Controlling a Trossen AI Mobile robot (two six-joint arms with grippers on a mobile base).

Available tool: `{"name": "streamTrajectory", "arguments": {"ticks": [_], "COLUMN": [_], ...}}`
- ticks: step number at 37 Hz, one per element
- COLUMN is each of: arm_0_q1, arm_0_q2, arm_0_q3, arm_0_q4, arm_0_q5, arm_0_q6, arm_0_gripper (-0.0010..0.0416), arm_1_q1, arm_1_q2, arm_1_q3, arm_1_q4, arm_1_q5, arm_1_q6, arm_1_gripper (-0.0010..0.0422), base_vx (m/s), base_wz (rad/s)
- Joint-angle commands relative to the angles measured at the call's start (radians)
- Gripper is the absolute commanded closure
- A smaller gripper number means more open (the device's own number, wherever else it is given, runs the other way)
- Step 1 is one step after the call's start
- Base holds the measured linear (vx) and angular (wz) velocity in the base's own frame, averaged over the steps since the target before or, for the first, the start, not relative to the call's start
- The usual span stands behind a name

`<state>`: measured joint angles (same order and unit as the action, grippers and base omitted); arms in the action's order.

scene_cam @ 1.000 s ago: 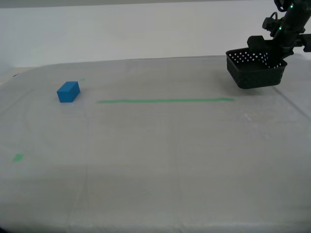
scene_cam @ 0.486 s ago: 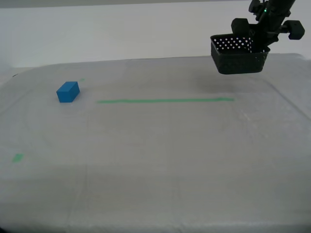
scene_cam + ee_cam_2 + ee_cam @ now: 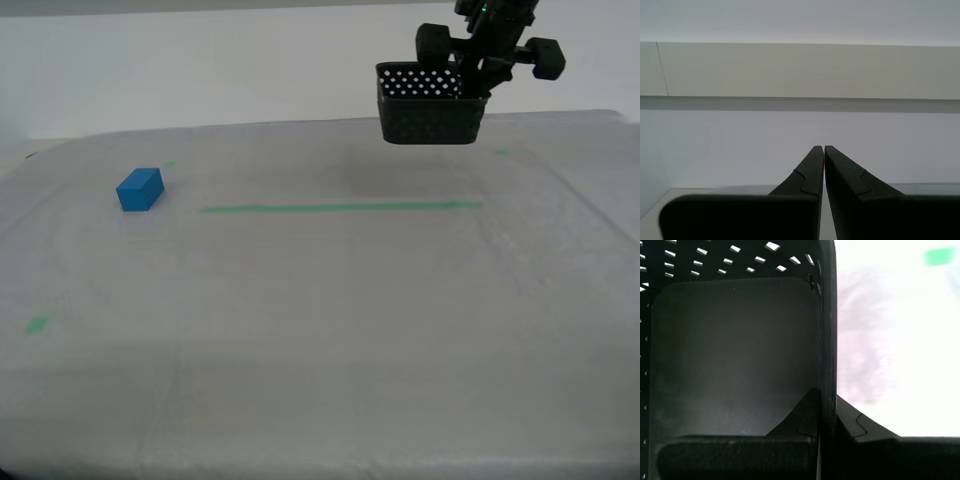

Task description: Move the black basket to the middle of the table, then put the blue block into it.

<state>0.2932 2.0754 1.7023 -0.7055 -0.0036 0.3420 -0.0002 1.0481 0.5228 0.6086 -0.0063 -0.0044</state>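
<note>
My first gripper (image 3: 826, 415) pinches one wall of the black basket (image 3: 428, 103), one finger inside and one outside, and carries it in the air above the far side of the table (image 3: 320, 330), toward the exterior view's right. The basket hangs clear of the cover, roughly level, over the far end of the green tape line (image 3: 340, 208).

To do this step well, I would bring the basket down toward the open centre of the table, on the near side of the tape line, and keep it level so it lands flat on its base rather than on an edge. With only one wall held, it could swing or tip, so I would move slowly and release only once the base rests on the cover.

The blue block (image 3: 139, 189) sits well apart, near the exterior view's left.

My second gripper (image 3: 821, 172) is pressed together, holding nothing, and faces a wall, probably raised off to the side.

I can read no brand, label or writing anywhere.
</note>
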Motion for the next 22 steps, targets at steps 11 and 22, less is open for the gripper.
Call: {"name": "streamTrajectory", "arguments": {"ticks": [11,22], "arm_0_q1": [0.185,0.274], "arm_0_q2": [-0.001,-0.001], "arm_0_q3": [-0.001,-0.100], "arm_0_q4": [0.002,0.082], "arm_0_q5": [0.083,0.080], "arm_0_q6": [0.076,0.185], "arm_0_gripper": [0.0406,0.0406], "arm_1_q1": [0.000,0.000], "arm_1_q2": [0.000,0.000], "arm_1_q3": [0.000,0.000], "arm_1_q4": [0.005,0.005], "arm_1_q5": [-0.001,-0.001], "arm_1_q6": [0.002,0.002], "arm_1_gripper": [0.0412,0.0412], "base_vx": [0.000,0.000], "base_wz": [0.000,0.000]}}
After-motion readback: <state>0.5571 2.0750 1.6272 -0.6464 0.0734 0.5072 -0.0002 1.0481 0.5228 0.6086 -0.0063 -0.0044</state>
